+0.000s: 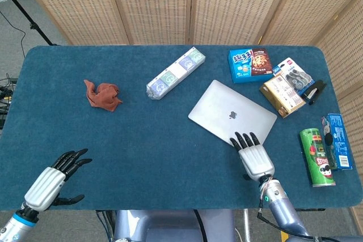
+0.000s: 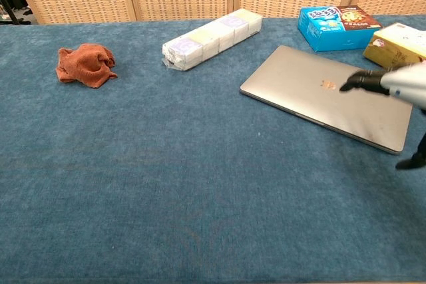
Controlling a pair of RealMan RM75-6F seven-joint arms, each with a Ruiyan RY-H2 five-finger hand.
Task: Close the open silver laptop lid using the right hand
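Note:
The silver laptop lies flat on the blue table right of centre, its lid down and logo facing up; it also shows in the chest view as a closed laptop. My right hand is at the laptop's near edge, fingers straight and spread, holding nothing. In the chest view the right hand floats a little above the lid's right part, fingertips pointing left. My left hand rests open near the table's front left corner, far from the laptop.
A long tissue pack and a brown cloth lie left of the laptop. A blue snack box, a tan box, a green can and a blue packet crowd the right side.

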